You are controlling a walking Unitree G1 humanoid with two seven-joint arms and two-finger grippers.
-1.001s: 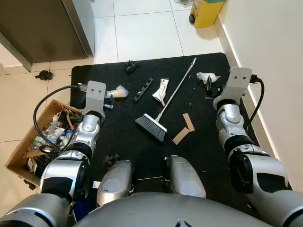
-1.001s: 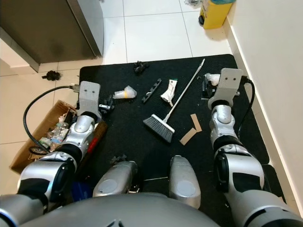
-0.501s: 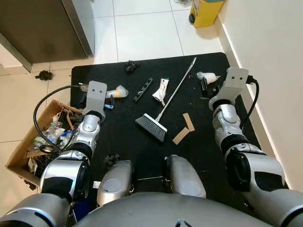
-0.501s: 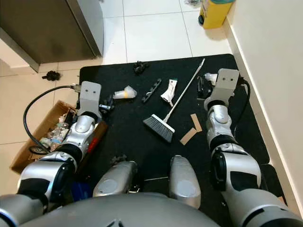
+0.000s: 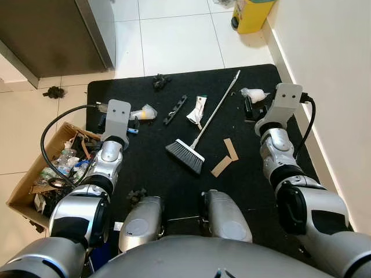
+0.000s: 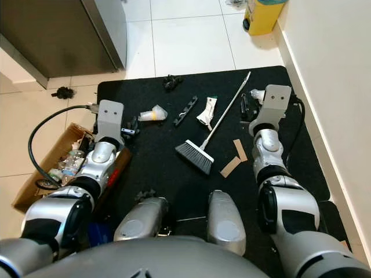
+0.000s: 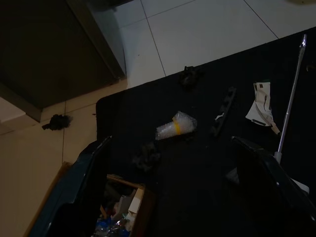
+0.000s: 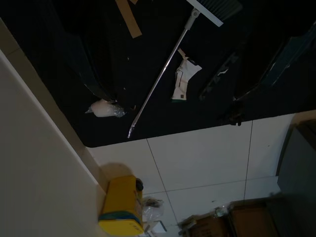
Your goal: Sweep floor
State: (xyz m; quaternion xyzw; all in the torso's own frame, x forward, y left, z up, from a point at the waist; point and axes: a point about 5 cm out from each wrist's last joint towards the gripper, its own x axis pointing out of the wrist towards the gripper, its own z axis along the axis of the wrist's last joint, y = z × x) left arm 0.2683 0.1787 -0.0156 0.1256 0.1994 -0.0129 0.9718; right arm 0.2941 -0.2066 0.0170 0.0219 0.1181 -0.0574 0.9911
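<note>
A small broom lies on the black mat (image 5: 168, 179), its grey bristle head (image 5: 185, 155) toward me and its silver handle (image 5: 219, 107) slanting away to the right. Litter is scattered on the mat: a bundle of bubble wrap, a black strip (image 5: 175, 110), a white wrapper (image 5: 197, 111), cardboard scraps (image 5: 225, 157) and a white plastic wad (image 5: 255, 94). My left gripper (image 5: 132, 123) hovers open beside the bubble wrap. My right gripper (image 5: 249, 109) hovers open near the wad, right of the handle's far end. Both wrist views show the fingers (image 7: 84, 177) (image 8: 84, 69) wide apart, holding nothing.
A cardboard box (image 5: 23, 191) full of rubbish stands off the mat's left edge with a black hose (image 5: 55, 124) arching over it. A wall (image 5: 330, 69) runs along the right. A yellow bin (image 5: 252, 14) stands at the far right, a dark cabinet (image 5: 52, 29) at the far left.
My right arm has shifted a little to the left, toward the broom handle's far end. The left arm, the broom and the litter have not moved.
</note>
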